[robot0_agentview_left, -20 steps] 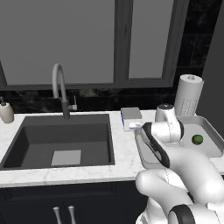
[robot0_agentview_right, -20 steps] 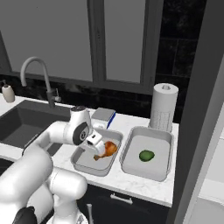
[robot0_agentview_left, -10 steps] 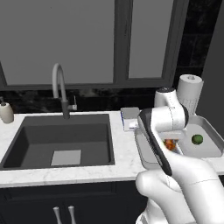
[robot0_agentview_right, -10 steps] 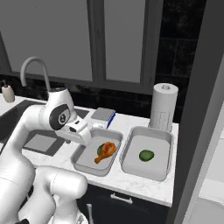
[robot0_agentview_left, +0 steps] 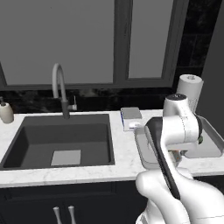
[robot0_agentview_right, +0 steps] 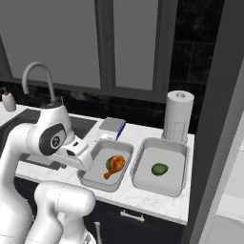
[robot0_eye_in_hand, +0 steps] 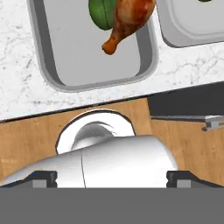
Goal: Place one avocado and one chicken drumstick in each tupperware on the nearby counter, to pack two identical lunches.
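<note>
Tool (robot0_eye_in_hand: pixel 112 177) spread wide, empty. Left container (robot0_agentview_right: pixel 93 176) holds drumstick (robot0_agentview_right: pixel 114 165) and avocado (robot0_eye_in_hand: pixel 101 13); right container (robot0_agentview_right: pixel 177 180) one avocado (robot0_agentview_right: pixel 159 168).

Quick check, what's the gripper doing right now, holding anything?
Gripper: open, holding nothing; its fingertips stand wide apart above the floor, short of the tupperware.

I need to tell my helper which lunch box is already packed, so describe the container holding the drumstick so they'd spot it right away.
Start at the sink and go right along the marble counter, toward the paper towel roll. Two grey tupperware sit side by side; you want the one nearer the sink. It holds an orange-brown drumstick, while its neighbour holds just an avocado.
</note>
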{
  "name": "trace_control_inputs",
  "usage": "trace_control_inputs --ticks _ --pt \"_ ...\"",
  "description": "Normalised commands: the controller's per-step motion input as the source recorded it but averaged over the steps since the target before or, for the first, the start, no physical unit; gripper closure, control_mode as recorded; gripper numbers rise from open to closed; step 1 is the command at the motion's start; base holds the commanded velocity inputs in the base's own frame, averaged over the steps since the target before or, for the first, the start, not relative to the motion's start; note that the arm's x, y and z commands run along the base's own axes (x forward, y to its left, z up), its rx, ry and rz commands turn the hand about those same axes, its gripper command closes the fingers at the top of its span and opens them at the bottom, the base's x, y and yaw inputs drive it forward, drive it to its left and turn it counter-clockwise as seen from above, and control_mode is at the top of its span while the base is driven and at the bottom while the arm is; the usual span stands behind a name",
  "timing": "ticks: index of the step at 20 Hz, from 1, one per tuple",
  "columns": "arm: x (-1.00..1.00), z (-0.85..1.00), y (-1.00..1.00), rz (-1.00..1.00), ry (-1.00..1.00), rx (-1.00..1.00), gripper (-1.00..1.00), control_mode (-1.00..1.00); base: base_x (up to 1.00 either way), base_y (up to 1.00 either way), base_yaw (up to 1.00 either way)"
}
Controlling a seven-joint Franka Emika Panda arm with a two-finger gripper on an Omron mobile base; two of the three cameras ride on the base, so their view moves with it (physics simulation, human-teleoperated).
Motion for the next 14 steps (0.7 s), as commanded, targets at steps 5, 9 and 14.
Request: trace_control_inputs --ticks 5,9,14 --pt "0.0 0.0 0.0 0.0 0.0 0.0 -1.0 1.0 -1.0 0.07 0.04" --pt "0.0 0.0 0.0 0.0 0.0 0.0 -1.0 1.0 -1.0 -0.11 -0.08" --pt "0.0 0.0 0.0 0.0 0.0 0.0 -1.0 1.0 -0.71 -0.86 -0.42"
